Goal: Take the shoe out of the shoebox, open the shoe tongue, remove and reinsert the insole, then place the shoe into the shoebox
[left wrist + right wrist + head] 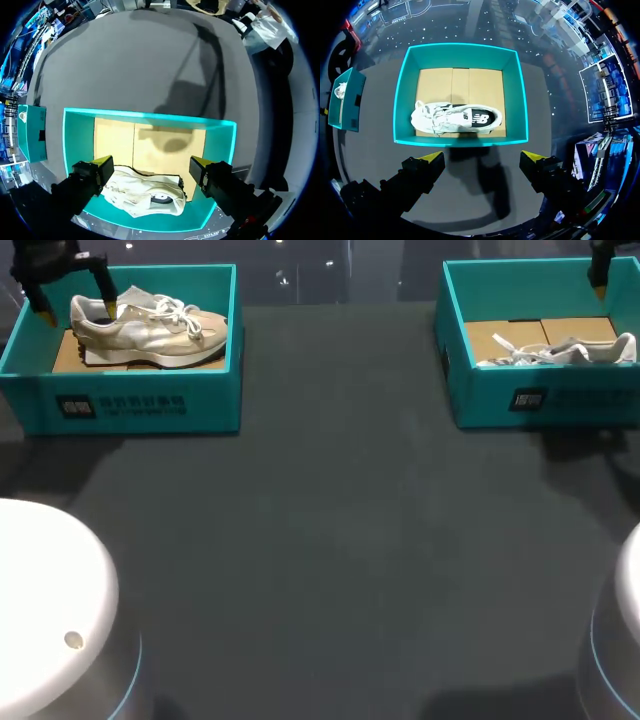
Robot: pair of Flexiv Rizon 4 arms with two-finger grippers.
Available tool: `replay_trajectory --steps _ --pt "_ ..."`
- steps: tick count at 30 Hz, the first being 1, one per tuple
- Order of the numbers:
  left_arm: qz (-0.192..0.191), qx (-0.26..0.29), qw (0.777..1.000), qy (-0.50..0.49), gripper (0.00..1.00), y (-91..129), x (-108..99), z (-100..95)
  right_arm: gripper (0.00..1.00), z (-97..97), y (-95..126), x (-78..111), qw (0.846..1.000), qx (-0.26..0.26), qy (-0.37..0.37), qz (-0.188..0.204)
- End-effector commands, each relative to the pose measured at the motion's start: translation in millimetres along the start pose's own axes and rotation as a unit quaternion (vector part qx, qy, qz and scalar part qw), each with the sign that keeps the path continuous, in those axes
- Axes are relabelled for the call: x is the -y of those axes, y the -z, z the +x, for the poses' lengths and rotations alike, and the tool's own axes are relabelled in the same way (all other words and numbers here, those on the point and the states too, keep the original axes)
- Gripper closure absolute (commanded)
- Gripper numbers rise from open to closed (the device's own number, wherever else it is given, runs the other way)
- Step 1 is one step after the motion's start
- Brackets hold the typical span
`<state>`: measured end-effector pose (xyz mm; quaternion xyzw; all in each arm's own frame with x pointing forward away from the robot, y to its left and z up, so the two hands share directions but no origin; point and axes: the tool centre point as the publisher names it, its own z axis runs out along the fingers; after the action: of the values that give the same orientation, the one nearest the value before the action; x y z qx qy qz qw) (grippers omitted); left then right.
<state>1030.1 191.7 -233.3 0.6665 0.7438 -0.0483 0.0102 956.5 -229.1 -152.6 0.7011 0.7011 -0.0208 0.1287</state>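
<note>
**Left gripper over the heel of the boxed shoe**

The beige shoe (150, 328) lies in the left shoebox (140, 400) at the upper left of the head view. It rests on its sole on the cardboard floor, not yet taken out. Its long axis runs across the frame, heel toward the box's left end and toe toward the right wall.

The left gripper (77, 312) hangs over the heel end with its fingers spread and nothing between them. One yellow tip is close to the box's left wall and the other sits by the shoe's collar. In the left wrist view the shoe (142, 197) lies just under and between the open fingers. The gap appears to line up along the shoe's length rather than across it. I judge that a hold on the heel or collar would come more easily than a pinch across the sides. Whether either tip already touches the shoe I cannot tell.

A white shoe (560, 350) lies on its sole in the right shoebox (530, 390) at the upper right. The right gripper (482, 159) is also open and empty. It is held short of that box's near wall, with the shoe ahead of it. The left arm is therefore the nearer to a grasp. Dark bench (330, 540) fills the space between the two boxes.
</note>
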Motion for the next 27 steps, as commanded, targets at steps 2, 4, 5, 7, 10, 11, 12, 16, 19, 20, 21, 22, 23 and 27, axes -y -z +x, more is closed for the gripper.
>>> replay_trajectory --steps 2,4,5,7,10,11,12,16,19,20,21,22,23,27 --pt "0.008 -0.002 1.000 0.000 0.00 0 -6 -1.5 0.00 -0.1 0 -0.4 1.000 0.000 0.000 0.001" --pt "0.008 -0.002 1.000 0.000 0.00 0 -6 -1.5 0.00 -0.1 0 -0.4 1.000 0.000 0.000 0.001" --pt "0.008 -0.002 1.000 0.000 0.00 0 -6 -1.5 0.00 -0.1 0 -0.4 1.000 0.000 0.000 0.001" --pt "0.008 -0.002 1.000 0.000 0.00 0 -6 -1.5 0.00 -0.1 0 -0.4 1.000 0.000 0.000 0.001" --pt "0.009 0.001 1.000 -0.005 0.00 1 -8 -4.6 0.00 -0.1 0 -0.4 1.000 0.000 0.000 0.001" --pt "0.009 0.001 1.000 -0.006 0.00 2 -10 -5.8 0.00 -0.1 0 -0.4 1.000 0.000 0.000 0.001" --pt "-0.004 0.006 1.000 -0.012 0.00 3 -15 -7.6 0.00 -0.1 0 -0.4 1.000 0.000 0.000 0.001" --pt "-0.017 0.012 1.000 -0.004 0.00 1 -37 -9.2 0.00 -0.1 0 -0.4 1.000 0.000 0.000 0.001" --pt "-0.022 0.009 1.000 0.001 0.00 -2 -55 -8.5 0.00 -0.1 0 -0.4 1.000 0.000 0.000 0.001" --pt "-0.022 0.007 1.000 0.003 0.00 -3 -61 -8.0 0.00 -0.1 0 -0.4 1.000 0.000 0.000 0.001" --pt "-0.023 0.007 1.000 0.003 0.00 -4 -65 -6.9 0.00 -0.1 0 -0.4 1.000 0.000 0.000 0.001" --pt "-0.028 0.005 1.000 0.005 0.00 -6 -70 -5.9 0.00 -0.1 0 -0.4 1.000 0.000 0.000 0.001" --pt "-0.027 0.003 1.000 0.005 0.00 -7 -75 -4.9 0.00 -0.1 0 -0.4 1.000 0.000 0.000 0.001" --pt "-0.024 -0.014 1.000 -0.005 0.00 -13 -96 1.9 0.00 -0.1 0 -0.4 1.000 0.000 0.000 0.001"
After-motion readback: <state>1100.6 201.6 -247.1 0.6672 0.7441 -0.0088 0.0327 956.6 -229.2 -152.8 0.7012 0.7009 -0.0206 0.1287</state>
